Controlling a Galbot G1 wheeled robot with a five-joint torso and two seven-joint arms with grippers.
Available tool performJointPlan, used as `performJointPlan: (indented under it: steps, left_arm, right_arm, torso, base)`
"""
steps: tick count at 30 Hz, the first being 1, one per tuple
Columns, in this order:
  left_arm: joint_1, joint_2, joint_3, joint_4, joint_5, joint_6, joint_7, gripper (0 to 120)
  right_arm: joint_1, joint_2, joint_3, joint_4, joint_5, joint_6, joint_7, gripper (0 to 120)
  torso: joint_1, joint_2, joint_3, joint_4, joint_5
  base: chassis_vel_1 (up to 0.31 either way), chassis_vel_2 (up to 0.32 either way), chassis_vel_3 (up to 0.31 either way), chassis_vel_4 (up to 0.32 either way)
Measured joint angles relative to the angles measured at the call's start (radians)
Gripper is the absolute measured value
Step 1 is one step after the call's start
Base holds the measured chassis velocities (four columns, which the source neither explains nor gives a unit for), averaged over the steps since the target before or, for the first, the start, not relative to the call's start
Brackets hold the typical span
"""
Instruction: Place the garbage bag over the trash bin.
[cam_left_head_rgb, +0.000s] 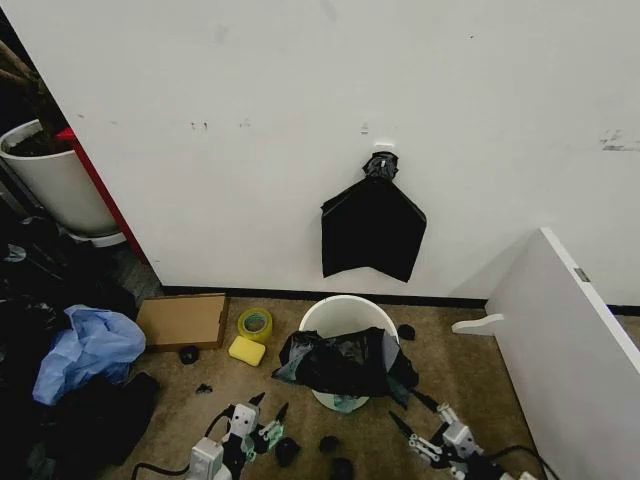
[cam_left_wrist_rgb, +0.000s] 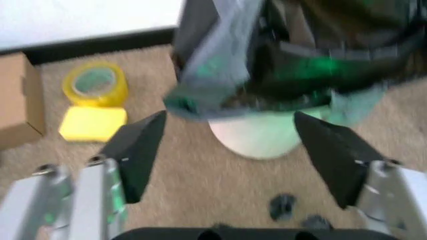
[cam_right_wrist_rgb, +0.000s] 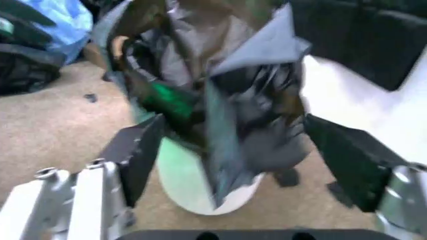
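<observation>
Looking down from the head view, the trash bin stands on the carpet near the wall, and the garbage bag is draped over its near rim, hanging down the front side. The left gripper and the right gripper are both low in front of the bin, apart from the bag, fingers spread and holding nothing. A yellow tape roll and a yellow sponge lie left of the bin.

From the left wrist view, the open fingers frame the bin, with the bag bunched above it.

From the right wrist view, the released fingers also frame the bin under the bag.
</observation>
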Motion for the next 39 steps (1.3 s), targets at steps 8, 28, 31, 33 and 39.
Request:
performJointPlan:
  steps: [8, 28, 31, 33, 39]
  left_arm:
    - [-0.053, -0.036, -0.008, -0.056, -0.064, -0.028, -0.038, 100]
    - [-0.276, -0.174, -0.023, 0.106, -0.054, -0.359, 0.11, 100]
    - [-0.272, -0.183, -0.031, 0.101, -0.049, -0.349, 0.099, 100]
    - [-0.263, -0.19, -0.037, 0.098, -0.041, -0.337, 0.084, 100]
    - [-0.258, -0.195, -0.042, 0.102, -0.032, -0.32, 0.047, 100]
  right_arm:
    - [0.007, -0.007, -0.066, 0.12, 0.111, -0.09, 0.287, 100]
    - [0.877, -0.012, -0.344, -0.133, 0.407, -0.969, 0.101, 100]
    - [0.96, 0.017, -0.402, -0.214, 0.347, -0.981, 0.054, 100]
    - [1.048, 0.061, -0.463, -0.304, 0.278, -0.986, 0.015, 100]
    - [1.161, 0.134, -0.537, -0.441, 0.156, -0.983, -0.027, 90]
  torso:
    - [0.0, 0.0, 0.0, -0.0002, -0.0003]
    - [0.0, 0.0, 0.0, -0.0001, 0.0003]
    - [0.0, 0.0, 0.0, -0.0001, -0.0003]
    - [0.0, 0.0, 0.0, 0.0004, 0.0002]
    - [0.0, 0.0, 0.0, 0.0002, 0.0]
  base:
    - [0.0, 0.0, 0.0, 0.0]
    - [0.0, 0.0, 0.0, 0.0]
    - [0.0, 0.0, 0.0, 0.0]
    - [0.0, 0.0, 0.0, 0.0]
    - [0.0, 0.0, 0.0, 0.0]
